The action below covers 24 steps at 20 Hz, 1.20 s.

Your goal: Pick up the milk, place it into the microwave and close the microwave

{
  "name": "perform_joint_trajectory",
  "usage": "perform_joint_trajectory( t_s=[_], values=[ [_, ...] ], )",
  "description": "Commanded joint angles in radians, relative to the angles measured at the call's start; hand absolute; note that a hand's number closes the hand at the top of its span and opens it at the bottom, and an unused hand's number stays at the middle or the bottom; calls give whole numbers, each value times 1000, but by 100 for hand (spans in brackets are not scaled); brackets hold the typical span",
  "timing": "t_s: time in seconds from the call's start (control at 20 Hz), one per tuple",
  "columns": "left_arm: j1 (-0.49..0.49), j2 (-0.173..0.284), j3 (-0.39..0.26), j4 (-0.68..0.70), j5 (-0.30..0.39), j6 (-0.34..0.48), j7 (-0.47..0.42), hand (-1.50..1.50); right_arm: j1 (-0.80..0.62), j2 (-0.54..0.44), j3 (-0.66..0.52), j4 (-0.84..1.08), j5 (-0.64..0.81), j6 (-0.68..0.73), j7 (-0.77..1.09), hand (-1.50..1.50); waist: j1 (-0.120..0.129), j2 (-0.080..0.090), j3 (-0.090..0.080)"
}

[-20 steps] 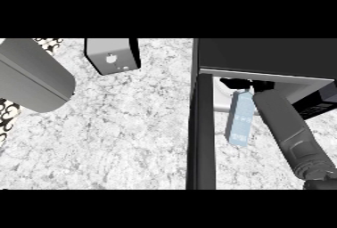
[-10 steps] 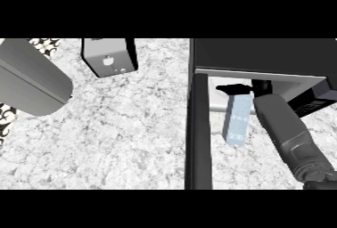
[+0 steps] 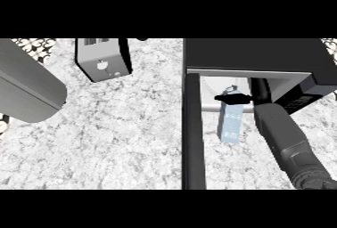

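Note:
The milk [image 3: 230, 124] is a tall pale blue carton standing just in front of the black microwave [image 3: 256, 55], on the light counter. My right hand [image 3: 234, 98] has its black fingers curled across the carton's top, and its grey forearm [image 3: 289, 142] runs in from the lower right. The microwave door [image 3: 191, 133] hangs open as a dark bar left of the carton. My left hand is hidden; a broad grey object shows at the left edge.
A grey and black boxy appliance [image 3: 102, 60] stands on the speckled counter [image 3: 118, 142] at the back left. A patterned strip [image 3: 33, 43] shows at the far left edge. The open door splits the counter in two.
The right hand and the carton have shifted slightly left, the hand has drawn back from the microwave's mouth, and the forearm now stands steeper. The whole view has slid a little; the grey object at the left slides with it.

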Motion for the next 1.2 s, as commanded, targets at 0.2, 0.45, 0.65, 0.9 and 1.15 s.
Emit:
perform_joint_trajectory(
  t_s=[0.2,0.45,0.65,0.9,1.15],
  values=[
    [-37,-53,-120,-49,-125,44,70,-150,138,58,31,-89,-32,96,-46,-150,-44,-13,-1],
    [-86,-47,-134,-24,-155,46,87,-150,245,68,64,-210,-53,192,-26,-150,-66,-21,-2],
    [-103,-66,-235,-39,-212,51,134,-150,359,91,79,-303,-73,227,-15,-150,-81,-26,-3],
    [-193,-71,-305,44,-269,87,217,150,564,113,120,-452,-101,353,-81,-150,-103,-25,-3],
    [-288,-70,-311,73,-325,77,280,150,787,111,166,-712,-127,422,-81,-150,-97,-22,-4]
  ],
)
